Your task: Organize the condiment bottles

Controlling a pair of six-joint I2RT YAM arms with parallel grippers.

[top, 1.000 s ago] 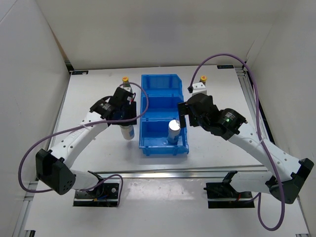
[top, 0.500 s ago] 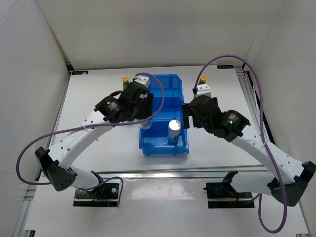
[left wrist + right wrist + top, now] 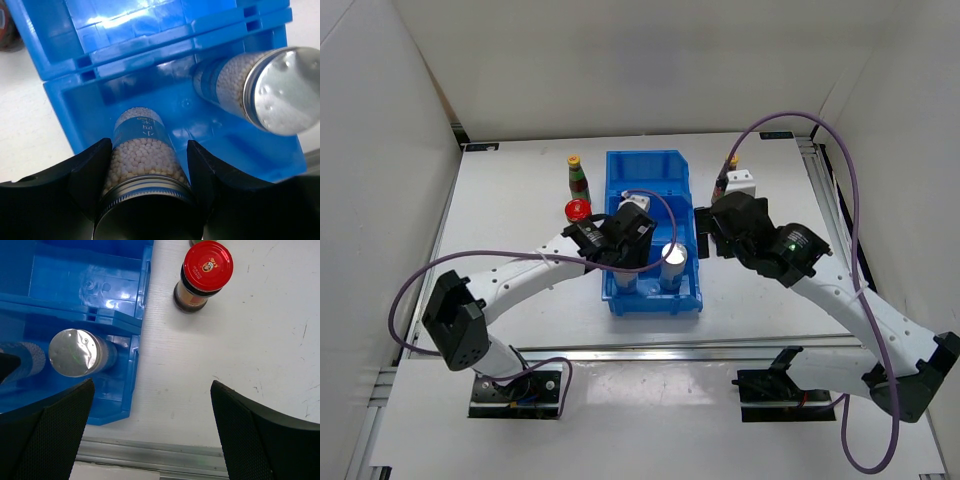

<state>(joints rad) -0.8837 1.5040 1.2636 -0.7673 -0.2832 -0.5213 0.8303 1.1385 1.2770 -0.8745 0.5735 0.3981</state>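
Observation:
My left gripper (image 3: 625, 262) is shut on a white silver-topped cylinder (image 3: 144, 159) inside the near compartment of the blue bin (image 3: 647, 166). The second white cylinder (image 3: 672, 263) stands in the same compartment to its right and also shows in the left wrist view (image 3: 250, 87). A slim yellow-capped bottle (image 3: 578, 178) and a red-lidded jar (image 3: 577, 210) stand left of the bin. The other slim bottle (image 3: 724, 181) stands right of it, partly hidden by my right arm. My right gripper (image 3: 155, 435) is open and empty over bare table, with the other red-lidded jar (image 3: 204, 275) ahead of it.
The bin's middle and far compartments (image 3: 85, 285) hold nothing that I can see. A metal rail (image 3: 150, 460) runs along the near table edge. White walls enclose the table on three sides.
My left gripper carried the white cylinder from the table left of the bin rightward into the near compartment. My right gripper drew back slightly from the bin.

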